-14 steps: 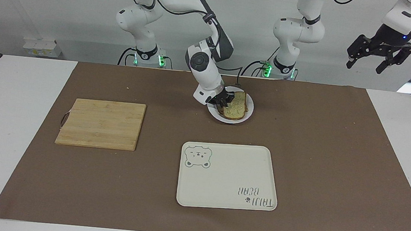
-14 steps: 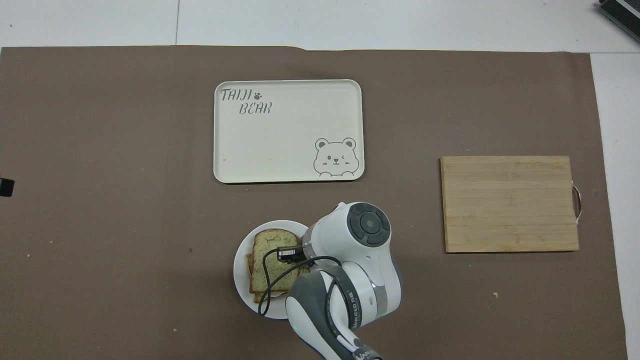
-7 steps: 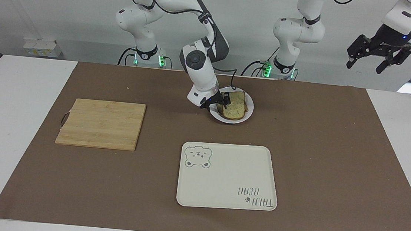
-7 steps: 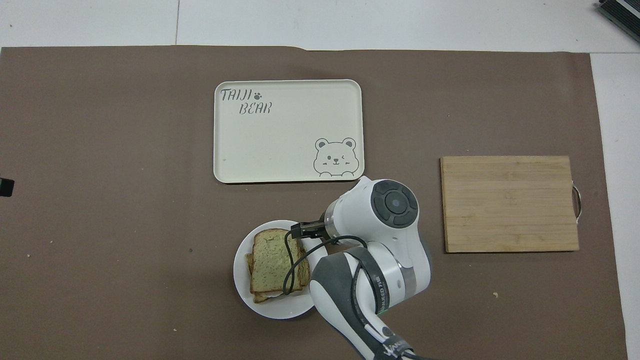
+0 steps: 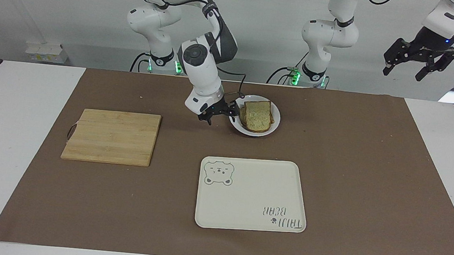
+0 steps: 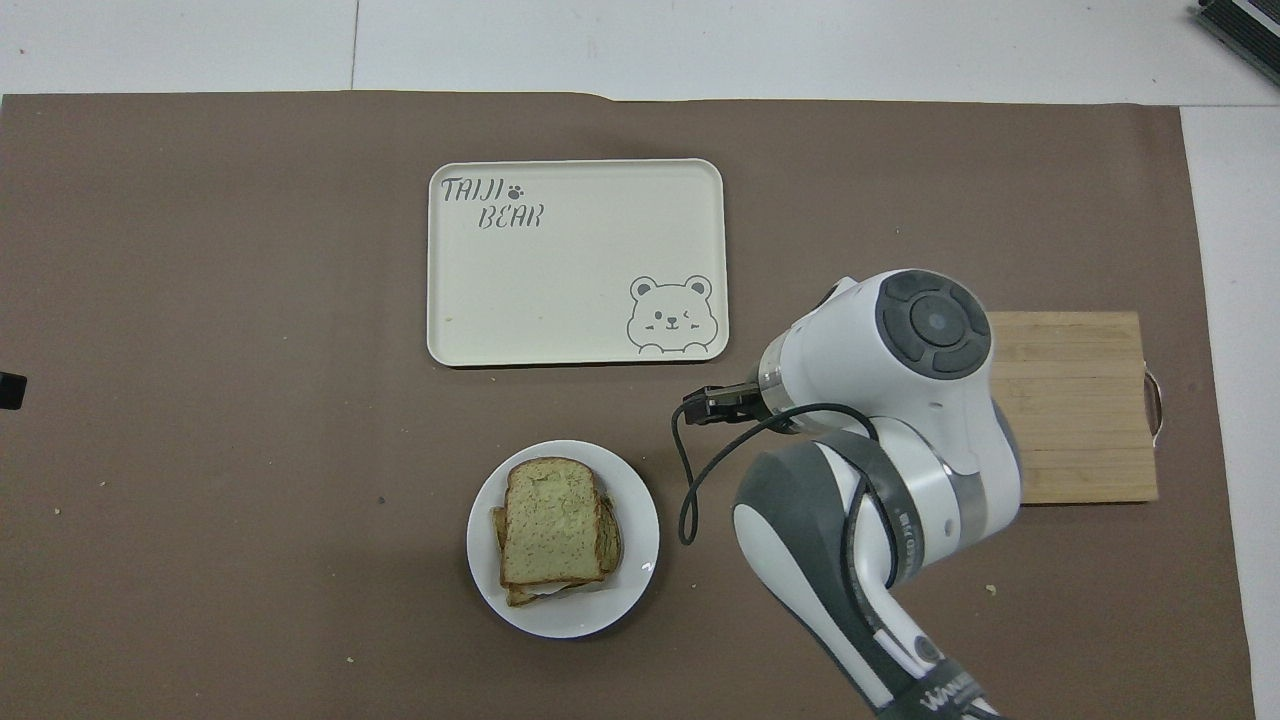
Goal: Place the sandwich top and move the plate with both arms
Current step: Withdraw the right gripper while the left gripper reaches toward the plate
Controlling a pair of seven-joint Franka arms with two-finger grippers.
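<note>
The sandwich top (image 5: 257,116), a speckled bread slice with brown crust, lies on the stack of slices on the white plate (image 5: 275,119) near the robots, midway along the table. It also shows in the overhead view (image 6: 550,522), on the plate (image 6: 640,520). My right gripper (image 5: 219,114) is open and empty, low over the mat beside the plate toward the right arm's end. In the overhead view its fingers show past the wrist. My left gripper (image 5: 405,71) is open and waits raised high off the left arm's end.
A cream tray with a bear drawing (image 5: 252,195) (image 6: 577,262) lies farther from the robots than the plate. A wooden cutting board (image 5: 112,136) (image 6: 1080,400) lies toward the right arm's end. A brown mat (image 5: 350,175) covers the table.
My right gripper let go of the sandwich top, drew off the plate and moved toward the right arm's end. The bread stays on the stack. The left arm has not moved.
</note>
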